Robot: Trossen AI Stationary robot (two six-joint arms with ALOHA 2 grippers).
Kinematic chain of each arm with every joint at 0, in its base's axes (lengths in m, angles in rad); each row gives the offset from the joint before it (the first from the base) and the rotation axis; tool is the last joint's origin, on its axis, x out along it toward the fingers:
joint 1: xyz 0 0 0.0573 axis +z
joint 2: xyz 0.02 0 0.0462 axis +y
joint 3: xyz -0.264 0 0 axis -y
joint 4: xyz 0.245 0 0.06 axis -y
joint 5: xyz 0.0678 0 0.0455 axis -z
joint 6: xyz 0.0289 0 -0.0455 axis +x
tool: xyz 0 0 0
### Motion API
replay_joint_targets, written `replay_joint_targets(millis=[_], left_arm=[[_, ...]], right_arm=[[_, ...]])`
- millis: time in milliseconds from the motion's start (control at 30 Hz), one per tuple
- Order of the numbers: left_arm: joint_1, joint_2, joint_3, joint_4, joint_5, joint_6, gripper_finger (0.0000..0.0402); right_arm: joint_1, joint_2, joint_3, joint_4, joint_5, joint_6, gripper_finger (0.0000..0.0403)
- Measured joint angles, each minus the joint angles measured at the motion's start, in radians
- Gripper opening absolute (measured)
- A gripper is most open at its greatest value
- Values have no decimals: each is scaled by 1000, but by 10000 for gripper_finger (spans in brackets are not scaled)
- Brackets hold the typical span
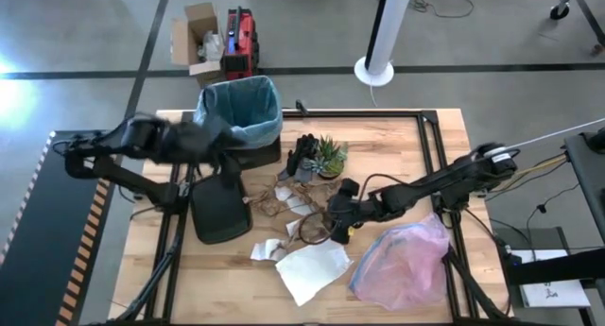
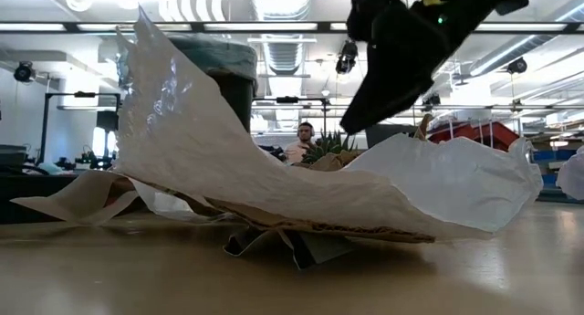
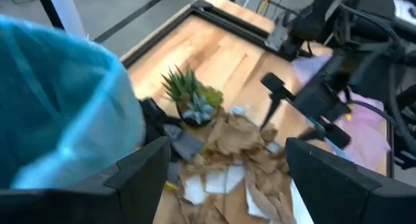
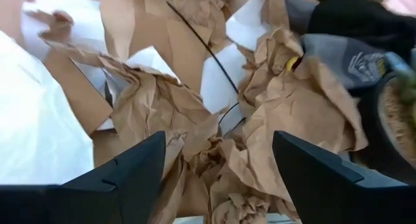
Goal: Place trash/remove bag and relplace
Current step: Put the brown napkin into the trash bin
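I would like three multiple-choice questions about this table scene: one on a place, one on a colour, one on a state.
1. Where is the pink bag?
A. beside the right arm
B. inside the bin
C. under the left arm

2. What colour is the liner in the bin?
A. black
B. light blue
C. yellow

3. How is the right gripper?
A. shut on the plant
B. open above brown paper
C. shut on the liner

Answers: 1 A, it lies on the table's right part; 2 B, teal plastic lines the rim; 3 B, its fingers stand apart over crumpled paper.
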Motion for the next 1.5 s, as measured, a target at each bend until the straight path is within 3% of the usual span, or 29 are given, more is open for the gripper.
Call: replay_joint_targets(millis=[233, 400, 600, 967, 1100, 1500], left_arm=[[-278, 17, -162, 68, -212, -243, 277], [-390, 60, -302, 183, -216, -513, 272], [-458, 164, -410, 291, -217, -698, 272], [-468, 322, -415, 285, -216, -680, 251], [-468, 338, -415, 268, -265, -673, 230], [-433, 306, -411, 232, -299, -671, 150]], right_arm=[[-9, 79, 0, 21, 17, 0, 234], [-28, 91, 0, 9, 17, -47, 203], [-66, 116, 0, 8, 19, -134, 166], [-92, 136, 3, 3, 18, -136, 56], [-87, 113, 31, -10, 13, -115, 11], [-82, 18, 292, -264, 39, -113, 1]])
